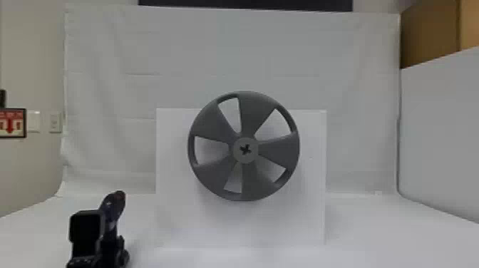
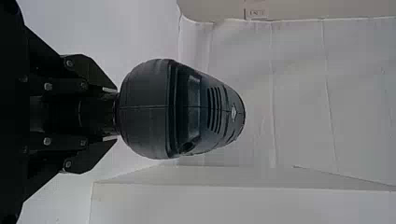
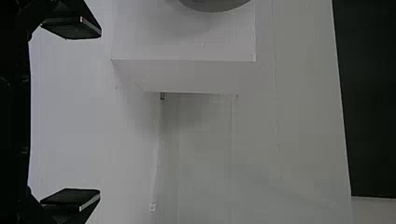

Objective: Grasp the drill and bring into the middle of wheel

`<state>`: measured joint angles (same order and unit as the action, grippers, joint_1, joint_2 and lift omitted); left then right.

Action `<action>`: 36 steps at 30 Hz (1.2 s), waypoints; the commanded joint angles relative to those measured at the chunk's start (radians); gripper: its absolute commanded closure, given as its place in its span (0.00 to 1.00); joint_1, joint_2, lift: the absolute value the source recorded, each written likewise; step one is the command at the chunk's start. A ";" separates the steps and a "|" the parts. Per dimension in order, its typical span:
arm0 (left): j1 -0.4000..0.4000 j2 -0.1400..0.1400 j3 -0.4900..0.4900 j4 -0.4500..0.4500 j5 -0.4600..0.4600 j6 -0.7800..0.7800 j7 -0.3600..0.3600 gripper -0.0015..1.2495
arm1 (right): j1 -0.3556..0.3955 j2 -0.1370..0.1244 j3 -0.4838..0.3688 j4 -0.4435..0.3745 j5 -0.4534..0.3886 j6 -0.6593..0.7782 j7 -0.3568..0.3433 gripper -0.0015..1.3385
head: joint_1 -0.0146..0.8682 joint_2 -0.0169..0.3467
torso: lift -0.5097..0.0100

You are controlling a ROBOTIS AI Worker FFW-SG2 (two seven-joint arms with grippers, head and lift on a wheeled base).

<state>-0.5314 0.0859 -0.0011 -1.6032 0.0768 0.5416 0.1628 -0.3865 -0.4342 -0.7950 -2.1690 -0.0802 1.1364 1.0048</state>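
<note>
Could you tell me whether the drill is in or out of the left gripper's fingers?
In: the left wrist view shows the drill gripped by the left gripper, fingers on both sides beside its rounded body.

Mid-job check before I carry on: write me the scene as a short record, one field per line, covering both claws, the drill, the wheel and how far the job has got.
left claw: shut on the drill's handle
drill: held, lower left in the head view
right claw: open, nothing between its fingers
wheel: dark grey, five spokes, in front of a white box
hub: cross-shaped dark opening at its centre
job: drill grasped, not yet at the wheel's middle
</note>
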 commanded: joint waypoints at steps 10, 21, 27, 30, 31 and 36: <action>0.057 0.002 0.076 -0.136 -0.060 0.020 -0.083 0.98 | 0.008 0.002 -0.010 0.000 0.000 0.000 0.000 0.08 | 0.02 0.05 | 0.20; 0.119 0.025 0.070 -0.373 -0.046 0.144 -0.112 0.98 | 0.008 0.003 -0.024 0.000 -0.006 0.000 0.000 0.08 | 0.02 0.05 | 0.20; 0.146 0.026 0.055 -0.494 -0.038 0.189 -0.112 0.98 | 0.008 0.006 -0.026 0.000 -0.007 0.000 0.000 0.08 | 0.02 0.05 | 0.20; 0.156 0.031 0.047 -0.558 -0.020 0.216 -0.111 0.98 | 0.008 0.006 -0.026 0.000 -0.007 0.000 0.002 0.08 | 0.02 0.05 | 0.20; 0.156 0.034 0.042 -0.575 -0.018 0.224 -0.108 0.98 | 0.009 0.006 -0.026 0.000 -0.007 0.000 0.000 0.08 | 0.02 0.05 | 0.20; 0.165 0.052 -0.013 -0.636 -0.022 0.236 -0.104 0.98 | 0.008 0.008 -0.024 0.000 -0.003 0.000 0.000 0.08 | 0.02 0.05 | 0.20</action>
<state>-0.3747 0.1235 0.0279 -2.1907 0.0547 0.7689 0.0568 -0.3776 -0.4271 -0.8209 -2.1690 -0.0866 1.1367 1.0048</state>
